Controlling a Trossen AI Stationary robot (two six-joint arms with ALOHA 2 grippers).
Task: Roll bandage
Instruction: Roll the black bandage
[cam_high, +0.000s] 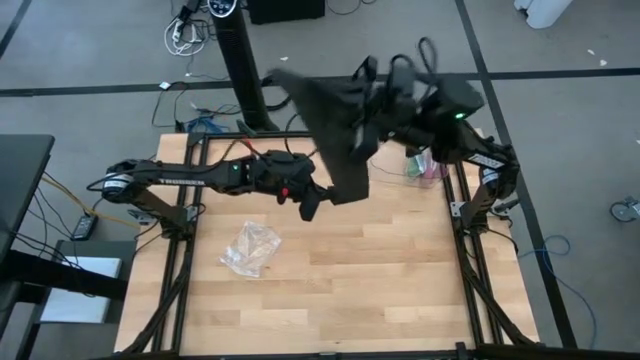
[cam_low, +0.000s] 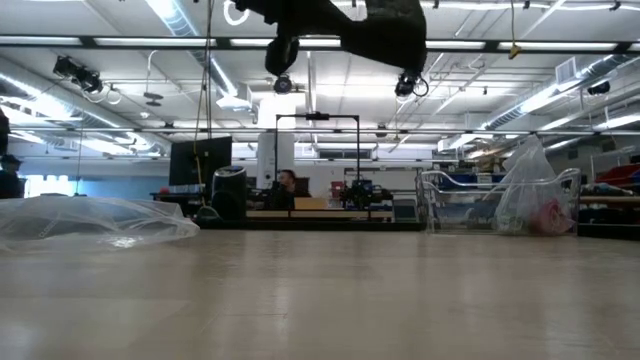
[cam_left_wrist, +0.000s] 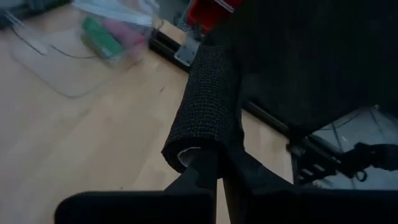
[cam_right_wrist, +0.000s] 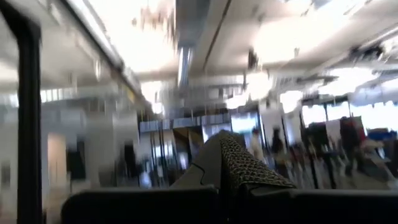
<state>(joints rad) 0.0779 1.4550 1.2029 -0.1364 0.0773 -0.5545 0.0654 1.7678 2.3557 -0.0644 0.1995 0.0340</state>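
The bandage (cam_high: 330, 130) is a wide dark charcoal strip held in the air between my two grippers, above the table's far part. One end of it is rolled into a cylinder (cam_left_wrist: 205, 112) with a pale core. My left gripper (cam_high: 308, 205) is shut on that rolled end. My right gripper (cam_high: 372, 100) is raised high, close to the overhead camera, and is shut on the strip's other part (cam_right_wrist: 239, 162). In the low view the bandage (cam_low: 385, 25) shows only at the top, far above the tabletop. My left gripper pinches the near end of the roll (cam_left_wrist: 202, 152) between its two fingers, which lie along the roll. The roll is lifted clear of the table, and the loose strip (cam_left_wrist: 311, 56) runs on from it toward my right gripper. My right gripper pinches a fold or edge of the strip (cam_right_wrist: 242, 171) between its fingers, and the fabric stands up from between them. The gripper is tipped upward, toward the ceiling. The strip spreads wide from it and slants down to my left gripper, clear of the table.
A small crumpled clear plastic bag (cam_high: 250, 248) lies on the wooden table (cam_high: 380, 280), left of centre; it also shows in the low view (cam_low: 95, 220). A clear bag with pink and green things (cam_high: 425, 165) stands at the far right edge. A black post (cam_high: 240, 70) stands behind the table.
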